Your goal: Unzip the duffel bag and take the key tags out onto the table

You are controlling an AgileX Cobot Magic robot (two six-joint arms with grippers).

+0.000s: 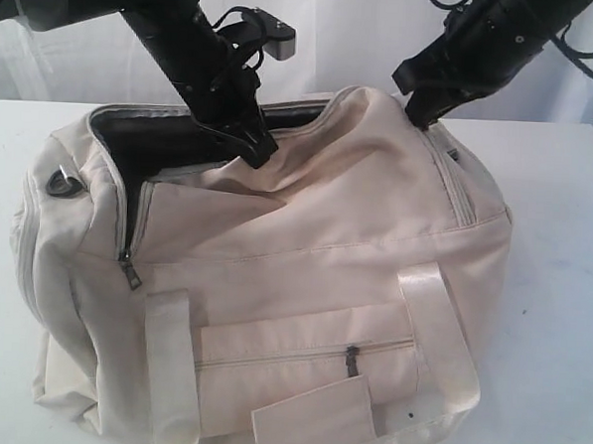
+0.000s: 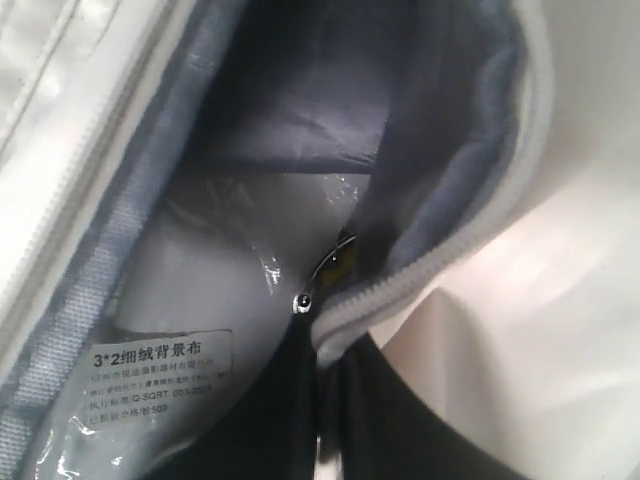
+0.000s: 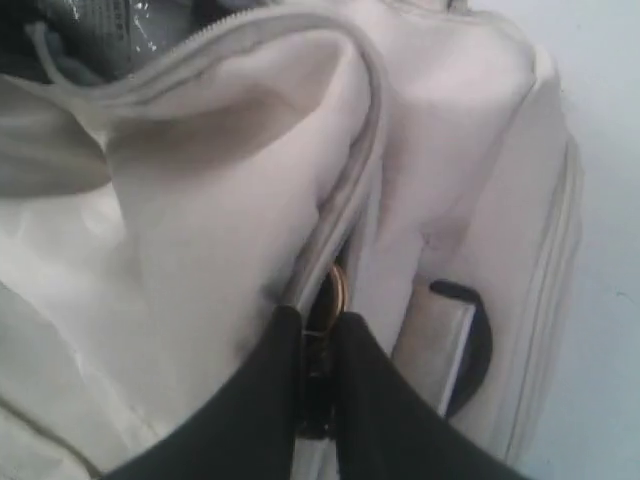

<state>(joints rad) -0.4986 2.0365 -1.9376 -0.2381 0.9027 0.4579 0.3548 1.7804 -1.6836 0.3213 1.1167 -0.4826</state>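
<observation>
So the duffel bag (image 1: 315, 243) is sitting in the middle of the table (image 1: 561, 296). Starting at its left end, the top zip is gaping wide open and showing the dark inside. The left gripper (image 1: 252, 150) is reaching down onto the near lip of that opening with its jaws pressed together, pinching the zip edge of the duffel bag. Its wrist camera is looking past that edge at the grey lining (image 2: 450, 180) and a clear plastic packet (image 2: 210, 290) with a printed label (image 2: 160, 375) lying inside. Moving right, the opening is narrowing up to the right gripper (image 1: 424, 114), which is sitting on the zip line near the right end. Its jaws are squeezed tight around what looks like the zip pull (image 3: 336, 288). I'm reckoning the unzipping is mostly done, maybe with a bit of zip to run down the right end. The key tags look to be partly showing in the left wrist view. I'm guessing they're the metal ring and dark piece inside the bag, but I honestly can't tell. Nothing out of the bag is lying on the table yet, and the front pocket (image 1: 309, 357) is looking zipped shut. So the whole reach-in, grab-the-bunch and set-it-down part is what's left.
</observation>
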